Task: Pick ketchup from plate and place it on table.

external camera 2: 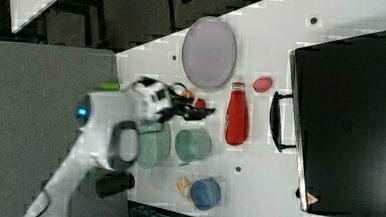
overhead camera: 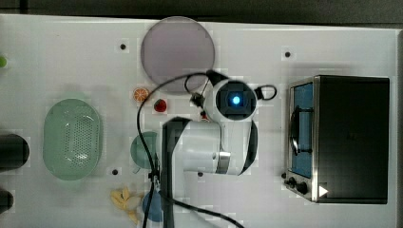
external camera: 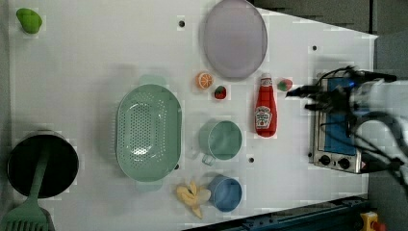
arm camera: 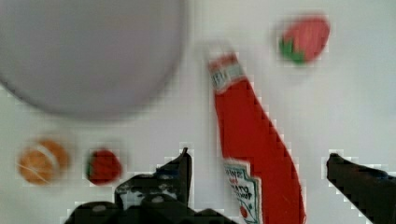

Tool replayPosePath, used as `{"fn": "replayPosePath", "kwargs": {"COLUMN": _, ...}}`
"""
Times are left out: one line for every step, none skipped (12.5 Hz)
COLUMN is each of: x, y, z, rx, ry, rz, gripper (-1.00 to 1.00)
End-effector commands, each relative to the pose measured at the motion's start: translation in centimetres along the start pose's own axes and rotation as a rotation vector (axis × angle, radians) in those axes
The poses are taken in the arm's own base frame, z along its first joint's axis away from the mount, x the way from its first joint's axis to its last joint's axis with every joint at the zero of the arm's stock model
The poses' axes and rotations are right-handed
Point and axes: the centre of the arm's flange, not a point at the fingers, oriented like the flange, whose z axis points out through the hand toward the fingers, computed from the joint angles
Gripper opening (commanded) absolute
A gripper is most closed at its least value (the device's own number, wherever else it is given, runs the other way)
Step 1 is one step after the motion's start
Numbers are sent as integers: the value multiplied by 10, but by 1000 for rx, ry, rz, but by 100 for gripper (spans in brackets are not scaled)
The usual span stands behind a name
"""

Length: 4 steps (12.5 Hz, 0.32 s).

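The ketchup (external camera: 265, 108) is a red bottle with a white cap, lying flat on the white table (external camera: 96, 57). It rests just off the rim of the pale lilac plate (external camera: 234, 38), cap end nearest the plate. In the wrist view my gripper (arm camera: 259, 156) is open, and the ketchup (arm camera: 254, 140) lies between the dark fingertips (arm camera: 182, 163) with a gap on each side. The plate (arm camera: 88, 51) has nothing on it. In the right view my gripper (external camera 2: 206, 111) sits beside the ketchup (external camera 2: 236, 118).
An orange slice (external camera: 205, 80) and a strawberry (external camera: 220, 92) lie near the plate, with another strawberry (external camera: 285, 84) by the cap. Nearby are a teal mug (external camera: 221, 139), a green basket (external camera: 148, 132), a blue bowl (external camera: 226, 193) and a toaster oven (overhead camera: 342, 137).
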Motion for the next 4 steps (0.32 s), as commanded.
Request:
{"fn": "replayPosePath", "kwargs": {"x": 13, "y": -20, "z": -95, "rx": 25, "ry": 48, "rz": 204, "gripper": 100}}
{"fn": "replayPosePath", "kwargs": {"x": 15, "y": -24, "z": -115, "rx": 22, "ry": 39, "rz": 261, "gripper": 100}}
{"fn": "replayPosePath", "kwargs": {"x": 15, "y": -27, "z": -132, "rx": 12, "ry": 20, "rz": 304, "gripper": 100}}
{"fn": "replayPosePath", "kwargs": {"x": 15, "y": -29, "z": -147, "rx": 1, "ry": 0, "rz": 341, "gripper": 100}}
